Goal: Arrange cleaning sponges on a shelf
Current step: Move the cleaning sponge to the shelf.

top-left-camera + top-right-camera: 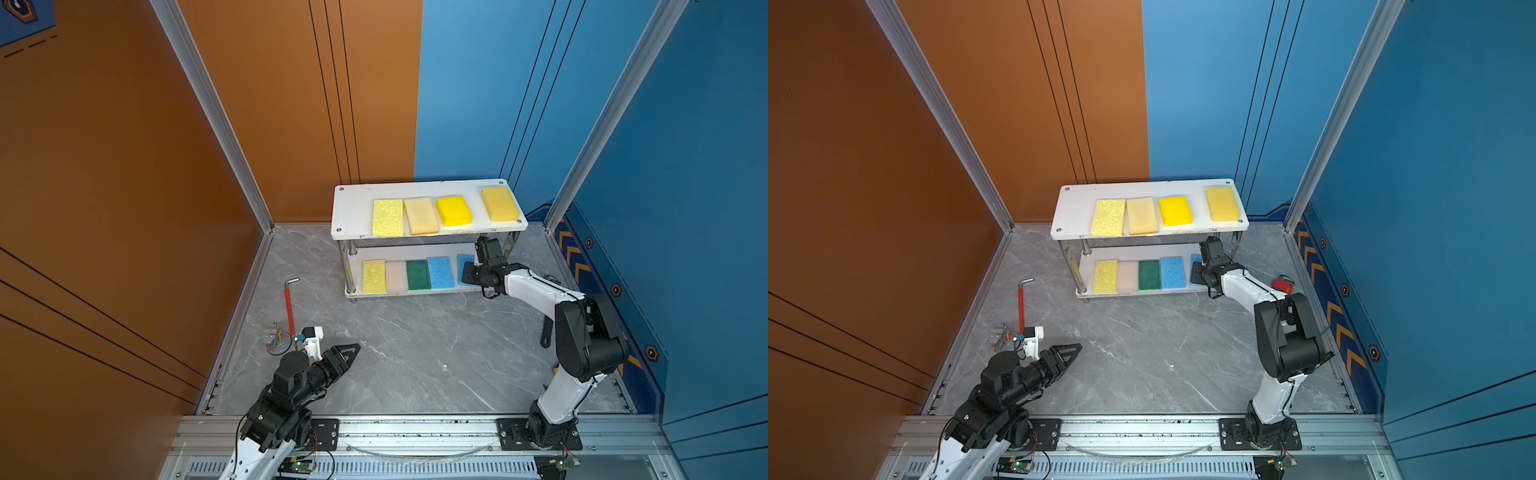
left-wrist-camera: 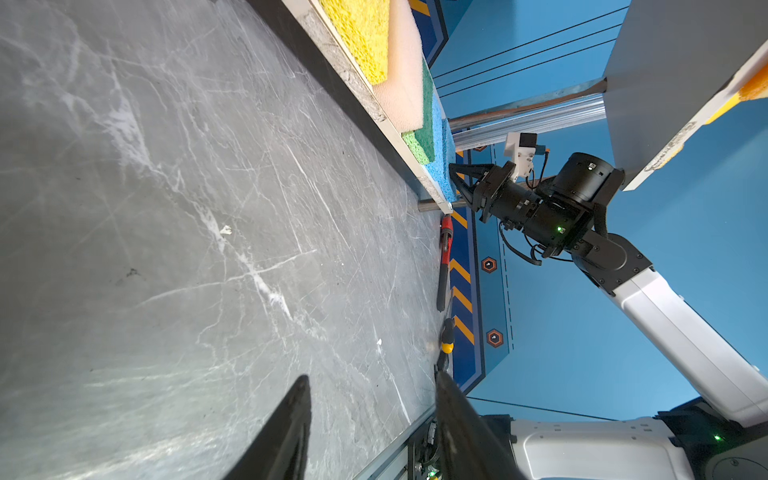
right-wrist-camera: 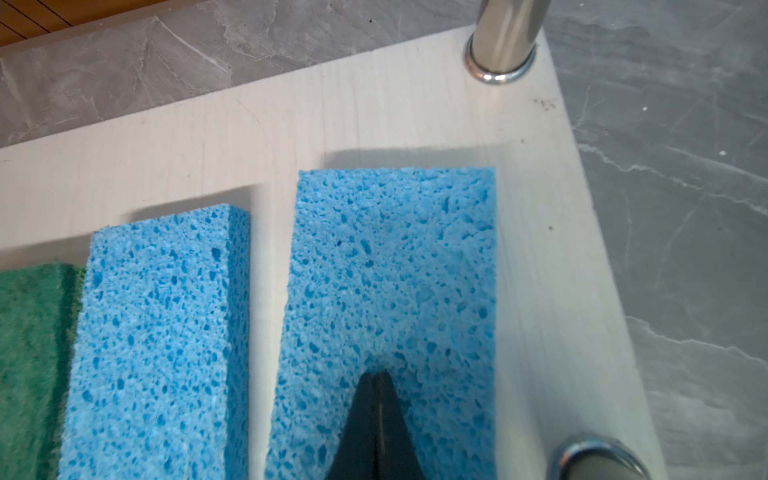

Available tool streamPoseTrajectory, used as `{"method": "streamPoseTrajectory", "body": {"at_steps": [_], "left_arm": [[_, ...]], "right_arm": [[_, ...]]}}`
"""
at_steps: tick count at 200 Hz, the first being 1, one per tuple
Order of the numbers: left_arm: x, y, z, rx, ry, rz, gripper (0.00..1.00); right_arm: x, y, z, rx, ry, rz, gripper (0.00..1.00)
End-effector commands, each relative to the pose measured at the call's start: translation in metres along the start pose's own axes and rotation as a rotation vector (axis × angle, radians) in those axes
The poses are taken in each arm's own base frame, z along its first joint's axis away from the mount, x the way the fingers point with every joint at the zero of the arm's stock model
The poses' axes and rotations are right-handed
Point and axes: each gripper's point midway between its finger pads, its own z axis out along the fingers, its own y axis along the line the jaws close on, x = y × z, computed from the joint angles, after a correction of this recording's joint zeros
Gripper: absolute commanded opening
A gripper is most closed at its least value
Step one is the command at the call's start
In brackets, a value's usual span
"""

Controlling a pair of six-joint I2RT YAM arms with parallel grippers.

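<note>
The shelf stands at the back of the grey floor. Its top board carries a porous pale-yellow sponge, a pale thick one, a bright yellow one and a further yellow one. On the lower board lie pale-yellow, pinkish-beige, green and blue sponges. My right gripper is shut, its tips pressed onto the top of the end blue sponge, denting it. Front left, my left gripper hangs open and empty over the floor.
A red hex wrench and a small metal part lie by the left wall. Red-handled pliers and a yellow-tipped tool lie along the right wall. Chrome posts stand at the shelf corners.
</note>
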Motion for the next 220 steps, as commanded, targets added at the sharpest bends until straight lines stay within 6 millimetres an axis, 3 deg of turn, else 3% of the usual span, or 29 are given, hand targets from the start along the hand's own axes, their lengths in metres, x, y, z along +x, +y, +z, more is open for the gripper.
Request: {"method": "streamPoseTrajectory", "body": {"at_steps": [1,112,155,192,220], "left_arm": [[0.003,0.002,-0.002,-0.014,0.023,0.022,0.49],[0.002,0.001,-0.003,-0.004,0.016,0.023,0.50],[0.001,0.000,-0.003,-0.002,0.011,0.022,0.50],[-0.001,-0.001,-0.002,0.001,0.004,0.018,0.50],[-0.004,-0.004,0.000,0.012,0.000,0.024,0.50]], "right_arm": [[0.026,0.001,0.010,-0.017,0.104,-0.019,0.00],[0.043,0.032,-0.004,-0.115,0.135,-0.147,0.00],[0.044,0.027,-0.006,-0.087,0.139,-0.156,0.00],[0.029,0.018,-0.018,-0.054,0.089,-0.133,0.00],[0.005,0.033,-0.047,-0.128,-0.024,-0.140,0.00]]}}
